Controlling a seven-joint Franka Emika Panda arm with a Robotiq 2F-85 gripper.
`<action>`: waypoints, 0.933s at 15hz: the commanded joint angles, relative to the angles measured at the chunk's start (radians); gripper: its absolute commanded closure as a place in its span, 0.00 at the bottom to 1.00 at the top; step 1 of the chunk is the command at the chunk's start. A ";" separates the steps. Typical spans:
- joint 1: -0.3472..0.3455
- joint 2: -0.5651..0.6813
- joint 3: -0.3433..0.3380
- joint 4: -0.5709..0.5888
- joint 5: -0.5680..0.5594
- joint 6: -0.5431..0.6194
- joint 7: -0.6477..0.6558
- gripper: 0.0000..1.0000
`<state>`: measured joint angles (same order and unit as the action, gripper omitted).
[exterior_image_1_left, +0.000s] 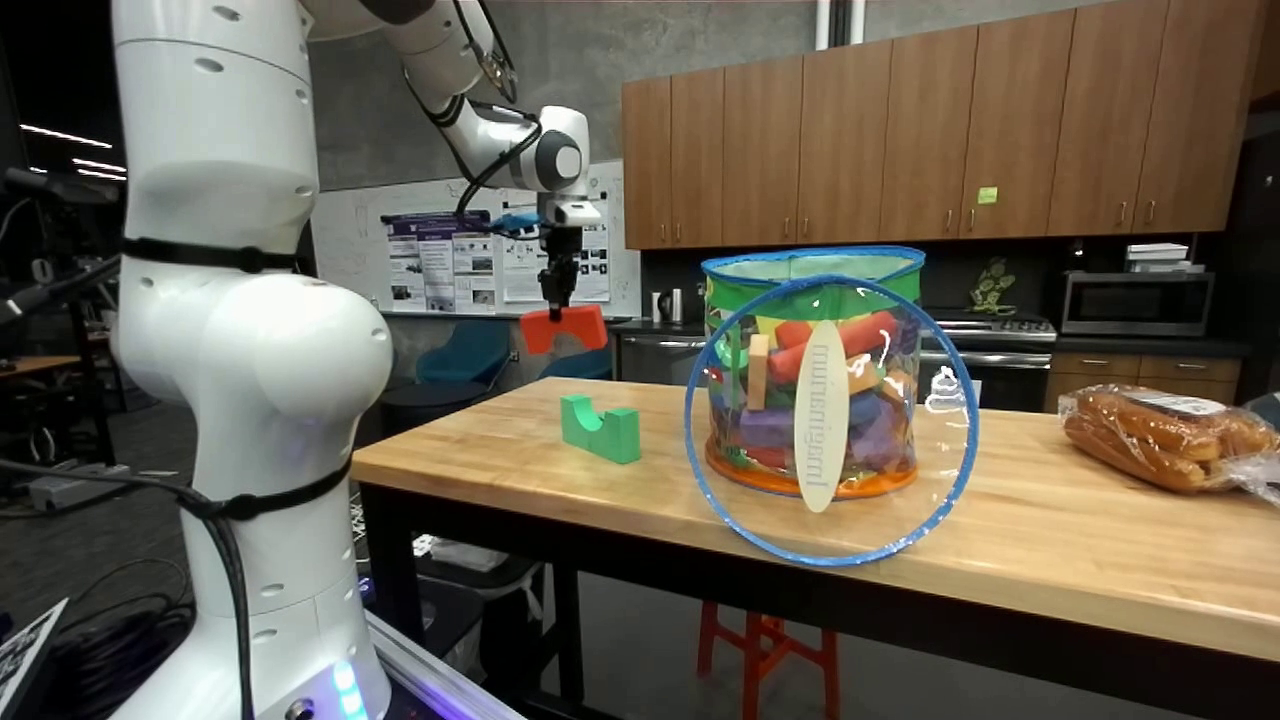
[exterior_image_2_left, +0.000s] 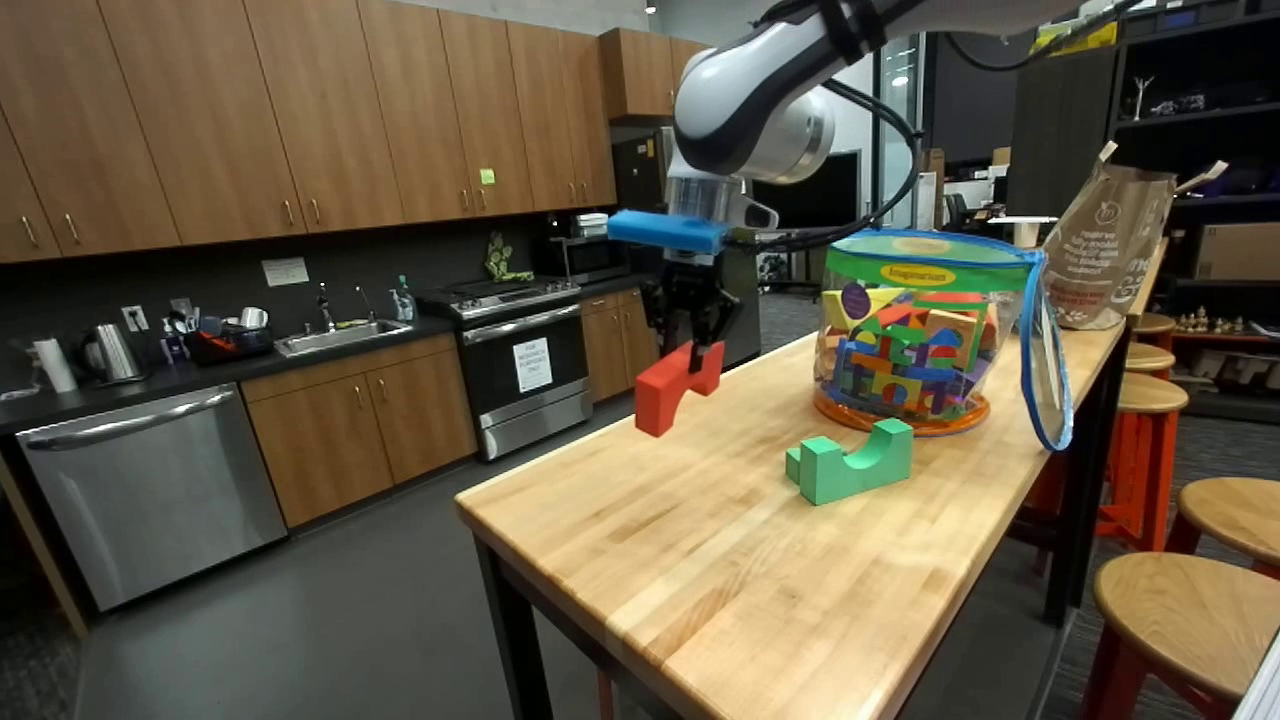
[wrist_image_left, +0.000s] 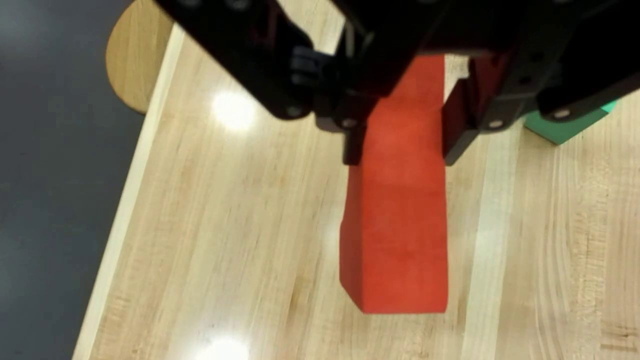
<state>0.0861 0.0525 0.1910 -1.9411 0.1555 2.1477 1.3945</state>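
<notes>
My gripper (wrist_image_left: 401, 157) is shut on a red arch block (wrist_image_left: 405, 250), with one finger on each side of it. In both exterior views the gripper (exterior_image_1_left: 556, 312) (exterior_image_2_left: 683, 355) points down and holds the red block (exterior_image_1_left: 537, 335) (exterior_image_2_left: 658, 402) in the air above the table's end, its hollow facing down. A green block with a rounded hollow facing up (exterior_image_1_left: 600, 432) (exterior_image_2_left: 855, 472) stands on the table below. A small green part shows behind its end; I cannot tell if it is a separate block. A green corner (wrist_image_left: 565, 125) shows in the wrist view.
A clear round bag with a green band (exterior_image_2_left: 850, 262) stands on the wooden table (exterior_image_2_left: 640, 560), full of coloured blocks. Its blue-edged lid (exterior_image_1_left: 830, 560) hangs open. Bagged bread (exterior_image_1_left: 1165, 435) and a paper bag (exterior_image_2_left: 1105, 240) are on the table. Stools (exterior_image_2_left: 1200, 610) stand alongside.
</notes>
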 joint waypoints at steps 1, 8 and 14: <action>0.019 0.077 -0.039 0.099 -0.011 -0.046 0.024 0.86; 0.037 0.200 -0.073 0.229 -0.012 -0.092 0.037 0.86; 0.048 0.298 -0.095 0.315 0.009 -0.127 0.032 0.86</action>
<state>0.1146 0.2968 0.1196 -1.6988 0.1566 2.0630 1.4078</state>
